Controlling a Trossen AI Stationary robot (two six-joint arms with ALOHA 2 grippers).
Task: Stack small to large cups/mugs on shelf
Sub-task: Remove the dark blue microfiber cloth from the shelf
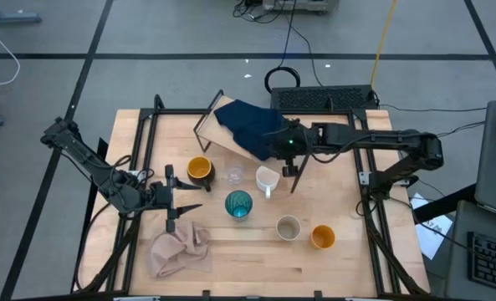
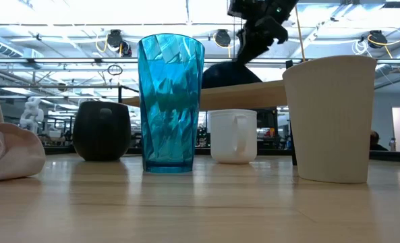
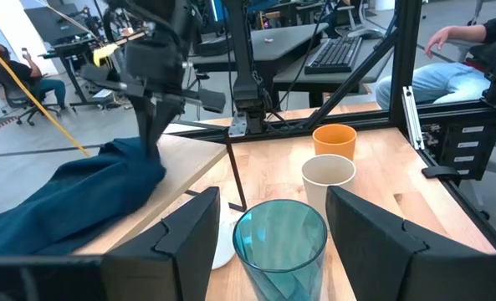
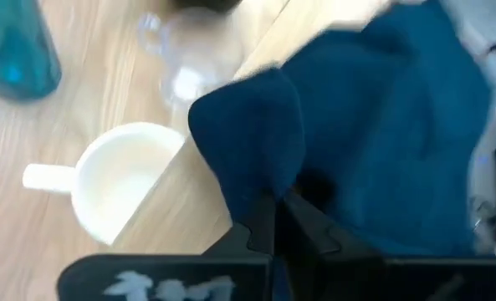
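Note:
The teal tumbler point(image 1: 238, 204) point(image 3: 281, 242) stands just ahead of my open left gripper point(image 1: 189, 200) point(image 3: 273, 205), whose fingers do not reach it. Black mug point(image 1: 199, 170), tiny clear glass point(image 1: 233, 176) and white mug point(image 1: 267, 180) point(image 4: 122, 180) stand in a row before the shelf point(image 1: 227, 137). Beige cup point(image 1: 288, 227) and orange cup point(image 1: 322, 237) stand nearer the table's near right. My right gripper point(image 1: 288, 149) point(image 4: 273, 221) is over the shelf board, shut on the navy cloth point(image 1: 252, 125) that lies on it. My right gripper pinches a raised fold of the navy cloth point(image 4: 260, 188) between its two fingers, coming from above. The fold stands up by the fingers; the rest of the cloth point(image 4: 398, 134) lies spread on the shelf board. How many layers are caught cannot be told.
A pink cloth point(image 1: 179, 251) lies crumpled at the table's near left. The shelf's black wire legs point(image 1: 298, 176) stand beside the white mug. Black frame rails run along the table's left and right sides. People sit at desks beyond the table.

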